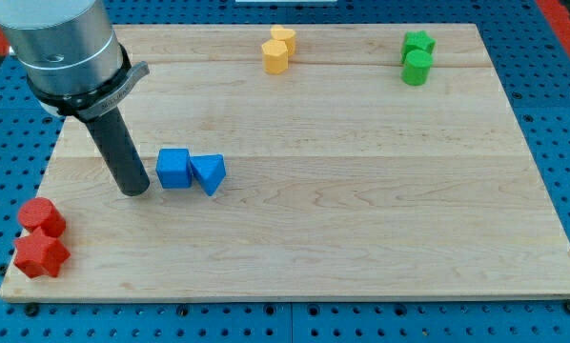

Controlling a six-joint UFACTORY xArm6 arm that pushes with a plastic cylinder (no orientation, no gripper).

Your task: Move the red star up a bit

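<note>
Red star (pixel 41 255), below-left of my tip (pixel 133 191)

wood board (pixel 361 210), 2 blue blocks (pixel 191 171) mid-left, 2 red (pixel 40 238) bottom-left, 2 yellow (pixel 278 49) top, 2 green (pixel 417 57) top-right

Grey arm (pixel 61 48) entering from the view's top left, dark rod slanting down, my tip (pixel 133 191) resting on the desk (pixel 361 210).
</note>
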